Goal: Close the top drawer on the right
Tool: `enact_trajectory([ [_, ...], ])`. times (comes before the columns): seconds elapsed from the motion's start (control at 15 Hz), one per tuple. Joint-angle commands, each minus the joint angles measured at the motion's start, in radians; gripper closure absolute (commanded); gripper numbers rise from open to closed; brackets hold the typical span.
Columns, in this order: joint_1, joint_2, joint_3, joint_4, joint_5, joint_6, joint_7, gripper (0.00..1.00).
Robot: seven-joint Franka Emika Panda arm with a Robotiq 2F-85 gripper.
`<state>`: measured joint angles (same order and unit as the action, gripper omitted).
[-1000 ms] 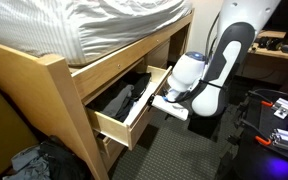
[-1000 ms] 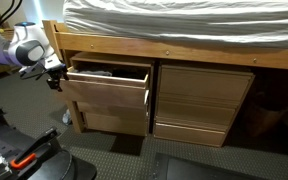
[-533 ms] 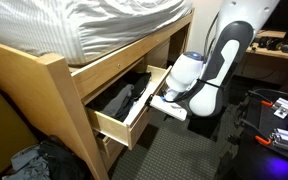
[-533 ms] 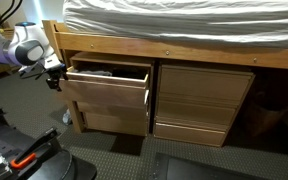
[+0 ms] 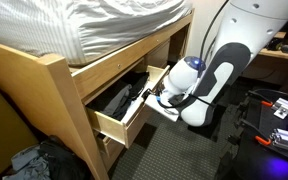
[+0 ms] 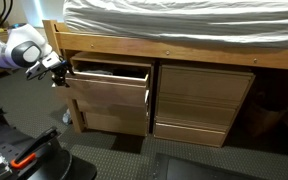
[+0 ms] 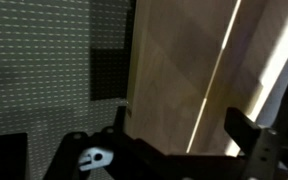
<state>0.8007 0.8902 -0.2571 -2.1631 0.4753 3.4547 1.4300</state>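
We see the wooden bed frame (image 5: 46, 80) w/ white bedding (image 5: 104, 25) on top. Under it the top drawer (image 6: 109, 92) stands well out of its chest, front panel clear of the other fronts, w/ dark cloth (image 5: 122, 98) lying inside. The white arm (image 5: 219, 75) reaches to the drawer's front panel, where the gripper (image 5: 152, 97) sits right by the wood, fingers (image 7: 239, 128) spread wide in the wrist view; whether they touch, we can't tell.

Surface (image 5: 174, 152): dark ribbed carpet floor. Crumpled grey-blue cloth pile (image 5: 24, 162) lies at foot of bed post (image 5: 69, 120). Black gear with orange-red parts (image 6: 19, 155) lies near pale wooden drawer unit (image 6: 199, 105) standing on carpet.
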Motion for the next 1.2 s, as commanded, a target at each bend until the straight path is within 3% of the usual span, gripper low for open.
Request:
enact_trajectory([
  [0.0, 0.133, 0.045, -0.114, 0.056, 0.055, 0.000, 0.103, 0.00],
  [0.27, 0.196, 0.050, -0.160, 0.050, 0.059, 0.000, 0.241, 0.00],
  [0.33, 0.162, 0.032, -0.121, 0.060, 0.102, 0.000, 0.135, 0.00],
  [0.53, 0.171, 0.036, -0.125, 0.059, 0.102, 0.000, 0.164, 0.00],
  [0.67, 0.226, 0.027, -0.170, 0.050, 0.129, 0.001, 0.114, 0.00],
  [0.73, 0.263, 0.060, -0.211, 0.065, 0.099, -0.014, 0.151, 0.00],
  [0.8, 0.240, 0.071, -0.183, 0.086, 0.086, -0.014, 0.145, 0.00],
  [0.93, 0.288, 0.118, -0.211, 0.108, 0.100, -0.020, 0.150, 0.00],
  [1.07, 0.259, 0.122, -0.170, 0.123, 0.069, -0.005, 0.150, 0.00],
  [1.13, 0.240, 0.118, -0.140, 0.137, 0.121, -0.032, 0.077, 0.00],
])
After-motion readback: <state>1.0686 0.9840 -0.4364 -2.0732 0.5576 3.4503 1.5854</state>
